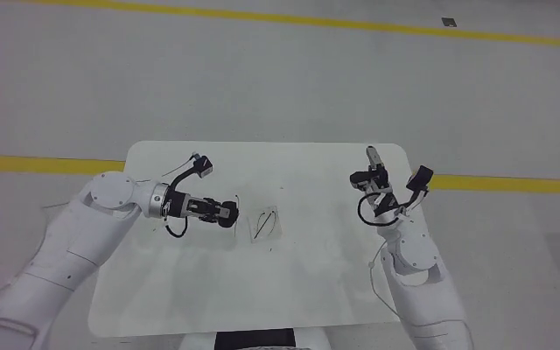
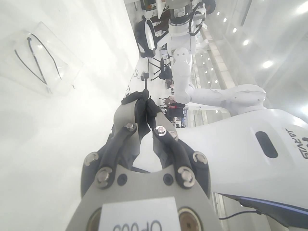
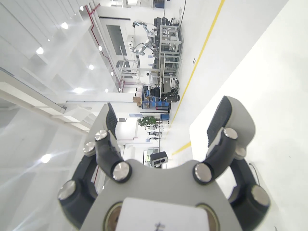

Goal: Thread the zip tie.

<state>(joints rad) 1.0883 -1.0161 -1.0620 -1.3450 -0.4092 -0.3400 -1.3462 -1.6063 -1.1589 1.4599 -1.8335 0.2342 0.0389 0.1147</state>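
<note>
My left gripper [image 2: 144,100] is shut on a thin black zip tie [image 2: 145,82], whose small square head pokes out past the fingertips. From above, this gripper [image 1: 229,213] hovers over the table's left middle, just left of a clear plastic sleeve [image 1: 265,223] with the held tie [image 1: 237,200] a thin line beside it. The sleeve [image 2: 41,56] holds a few more black zip ties [image 2: 36,58]. My right gripper [image 3: 166,118] is open with nothing between its fingers. It is raised over the table's far right part [image 1: 374,162], well apart from the left one.
The white table [image 1: 289,289] has rounded corners; its far right corner [image 3: 199,123] lies just past the right gripper's fingers. My right arm [image 2: 180,13] shows across the table in the left wrist view. Yellow floor lines [image 1: 52,164] run beyond the table.
</note>
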